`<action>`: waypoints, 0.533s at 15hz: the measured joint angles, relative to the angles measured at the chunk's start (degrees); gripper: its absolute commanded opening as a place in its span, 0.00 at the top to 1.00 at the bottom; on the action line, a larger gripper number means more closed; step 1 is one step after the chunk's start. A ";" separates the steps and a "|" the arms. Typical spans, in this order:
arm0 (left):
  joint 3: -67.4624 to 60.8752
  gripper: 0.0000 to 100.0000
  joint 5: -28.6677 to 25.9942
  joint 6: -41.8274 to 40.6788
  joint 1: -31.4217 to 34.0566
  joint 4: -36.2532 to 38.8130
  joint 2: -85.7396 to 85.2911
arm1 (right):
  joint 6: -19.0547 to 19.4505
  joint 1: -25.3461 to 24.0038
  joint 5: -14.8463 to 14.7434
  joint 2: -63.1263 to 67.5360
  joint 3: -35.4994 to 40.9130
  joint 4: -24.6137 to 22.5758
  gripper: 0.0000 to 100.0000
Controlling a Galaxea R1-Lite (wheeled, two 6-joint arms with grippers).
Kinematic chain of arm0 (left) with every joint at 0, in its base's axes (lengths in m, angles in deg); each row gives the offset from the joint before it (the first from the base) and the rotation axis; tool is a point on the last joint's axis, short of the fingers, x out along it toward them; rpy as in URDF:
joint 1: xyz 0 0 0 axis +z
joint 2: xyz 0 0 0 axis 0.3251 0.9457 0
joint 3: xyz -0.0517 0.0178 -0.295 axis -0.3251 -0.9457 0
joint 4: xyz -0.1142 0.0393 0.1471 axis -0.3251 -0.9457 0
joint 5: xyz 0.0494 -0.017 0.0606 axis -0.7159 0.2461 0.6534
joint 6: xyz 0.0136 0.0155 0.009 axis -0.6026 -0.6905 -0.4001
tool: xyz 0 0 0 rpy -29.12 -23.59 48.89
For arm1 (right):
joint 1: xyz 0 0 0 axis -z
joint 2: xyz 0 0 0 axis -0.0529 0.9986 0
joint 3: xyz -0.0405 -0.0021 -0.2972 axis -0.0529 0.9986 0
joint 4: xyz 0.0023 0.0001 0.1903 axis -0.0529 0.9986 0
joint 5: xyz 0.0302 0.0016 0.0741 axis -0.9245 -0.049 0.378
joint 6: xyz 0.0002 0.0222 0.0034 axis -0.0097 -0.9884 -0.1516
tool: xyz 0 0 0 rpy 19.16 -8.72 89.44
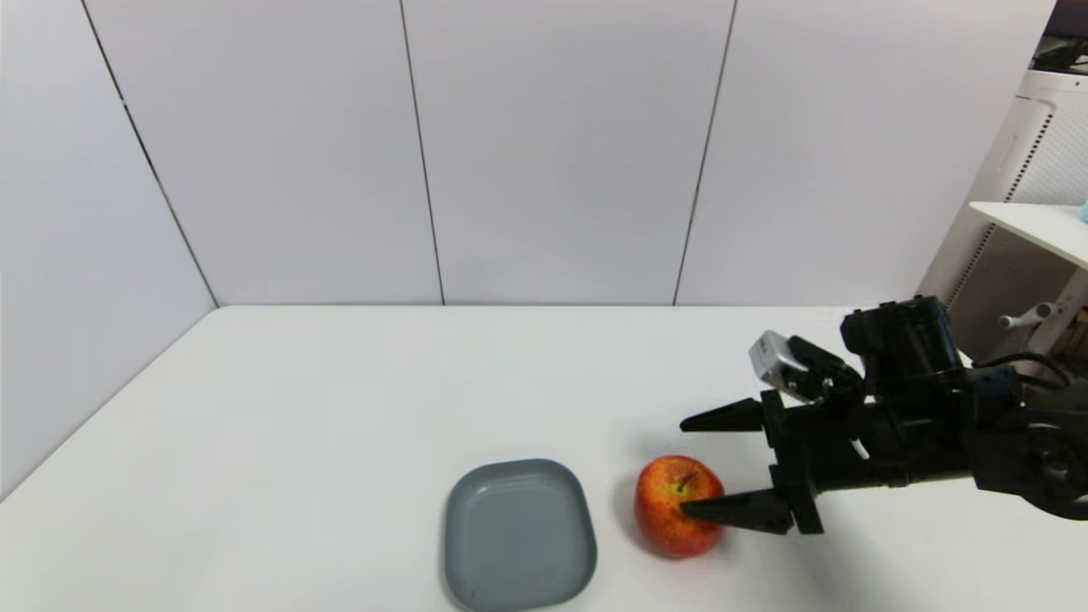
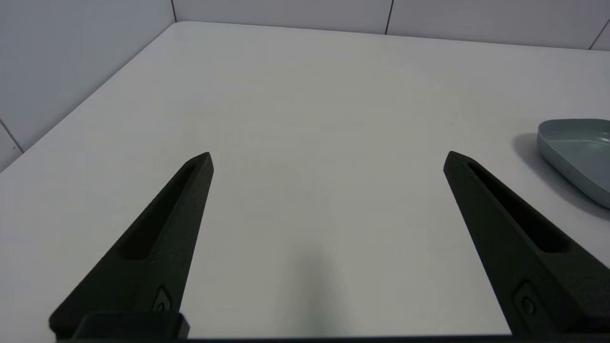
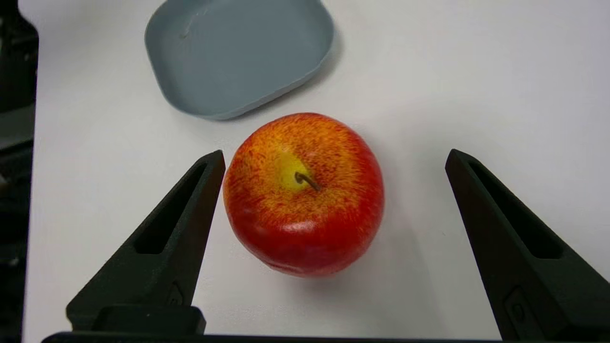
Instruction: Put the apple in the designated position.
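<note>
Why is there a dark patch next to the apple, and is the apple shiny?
In the right wrist view the apple casts a soft grey shadow on the table and shows a pale glint low on its red skin; the open right gripper straddles it. In the head view a faint shadow lies left of it, toward the plate.

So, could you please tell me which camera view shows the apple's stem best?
The right wrist view: the apple sits mid-frame, stem up. The head view shows it small, beside the right gripper; the left wrist view misses it.
</note>
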 measured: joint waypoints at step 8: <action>0.00 0.00 0.01 0.00 0.00 -0.02 0.00 | -22.24 7.73 -37.75 -38.28 8.40 22.20 0.00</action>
